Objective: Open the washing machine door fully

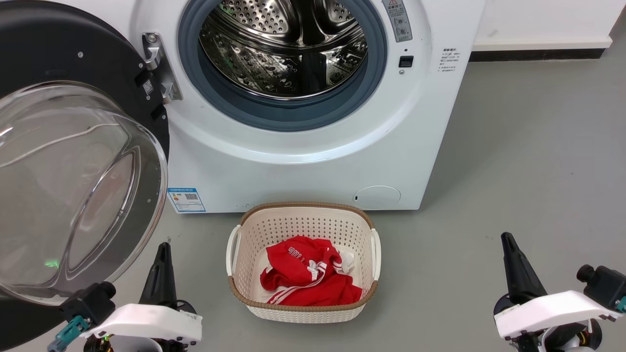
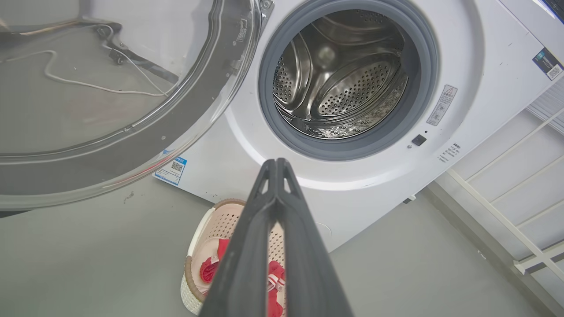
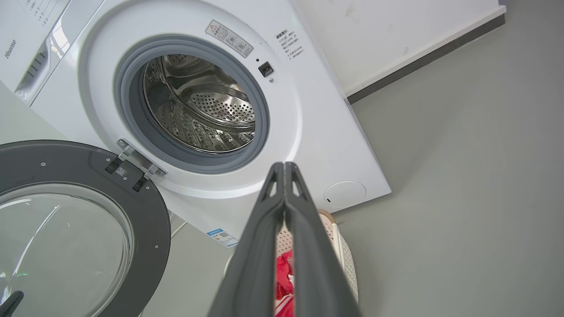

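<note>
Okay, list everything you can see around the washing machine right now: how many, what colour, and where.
washing machine: one, white, centre back.
washing machine door: one, black with clear glass bowl, swung open at left.
drum: one, steel, inside the blue-grey gasket.
basket: one, cream with brown rim, on the floor before the machine.
garment: red with white stripes, in the basket; count unclear.
label: one, blue, low left on the machine's front.
left gripper: one, dark fingers, shut, lower left.
right gripper: one, dark fingers, shut, lower right.

White wrists (image 1: 146, 320), dark tapered fingers (image 1: 161, 278)
</note>
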